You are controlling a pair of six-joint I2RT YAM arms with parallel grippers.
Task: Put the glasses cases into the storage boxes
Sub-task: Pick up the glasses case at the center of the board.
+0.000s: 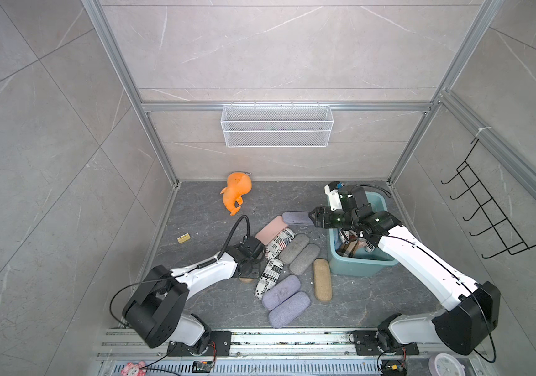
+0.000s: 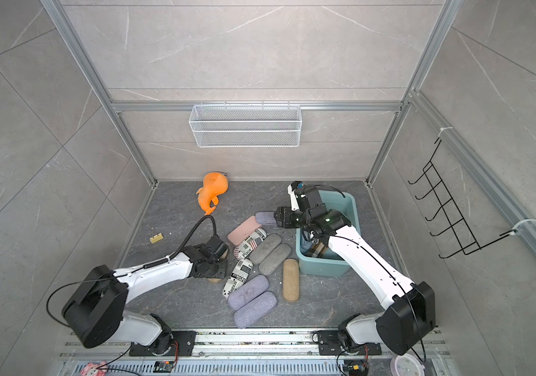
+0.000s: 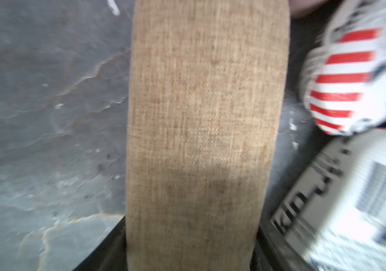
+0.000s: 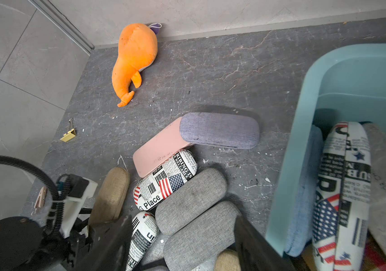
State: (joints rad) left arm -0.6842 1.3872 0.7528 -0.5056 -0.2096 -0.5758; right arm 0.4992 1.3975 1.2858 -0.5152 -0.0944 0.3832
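My left gripper (image 3: 192,246) is shut on a tan fabric glasses case (image 3: 201,117) low over the floor; its black jaws press both long sides. In a top view only the tan ends (image 1: 246,279) peek out under the left gripper (image 1: 250,268). My right gripper (image 4: 182,246) hangs open and empty above two grey cases (image 4: 192,199), by the teal storage box's left rim (image 1: 358,271). Its tips (image 1: 312,216) are next to a lilac case (image 1: 296,218). Pink (image 1: 271,229), flag-print (image 1: 279,244), newspaper-print (image 1: 268,280), lilac (image 1: 281,291) and tan (image 1: 322,280) cases lie on the floor. The box (image 4: 304,93) holds a flag-print case (image 4: 342,187) and a blue one (image 4: 304,187).
An orange plush toy (image 1: 236,192) lies near the back wall, and a yellow binder clip (image 1: 183,238) sits left of the pile. A white wire basket (image 1: 276,125) hangs on the back wall. A black hook rack (image 1: 488,211) is on the right wall.
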